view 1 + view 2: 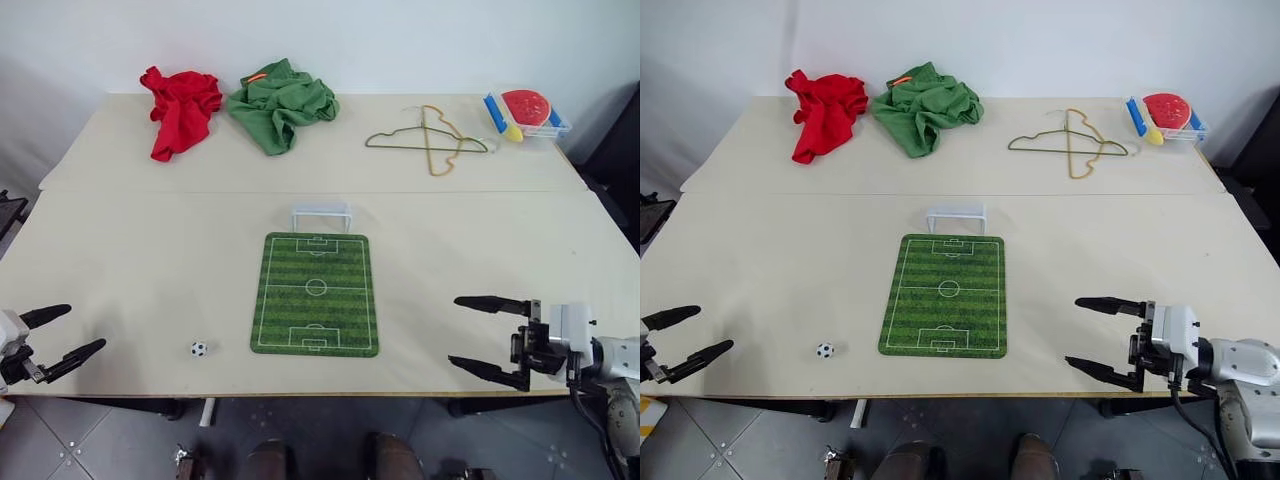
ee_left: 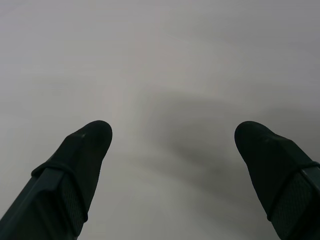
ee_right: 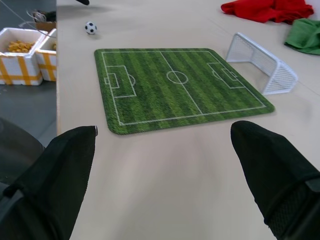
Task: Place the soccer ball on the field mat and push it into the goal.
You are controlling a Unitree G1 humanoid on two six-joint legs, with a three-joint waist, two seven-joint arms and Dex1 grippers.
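Since the tiny white ball with black patches [image 1: 199, 349] sits on the bare tabletop just off the near left corner of the flat green mat printed with white pitch lines [image 1: 316, 293], I judge nothing of the task is done yet: the ball has to go onto the mat first. The small white wire-frame goal [image 1: 321, 216] stands just beyond the mat's far short edge, mouth facing the pitch, so a straight push up the mat's length would carry the ball in. My left gripper [image 1: 55, 334] hangs at the near left table edge, fingers spread wide and empty, and it is the nearer one to the ball, so I would use it for the pickup. My right gripper [image 1: 487, 339] is likewise spread and holding nothing, parked off the mat's near right side, leaving the pitch free. The left wrist view gives me little beyond a pale blurred surface, so I cannot place that hand exactly from it. At the table's far edge lie a crumpled red cloth [image 1: 181, 108], a crumpled green cloth [image 1: 281, 103] and wire hangers [image 1: 428, 139], well clear of the work.
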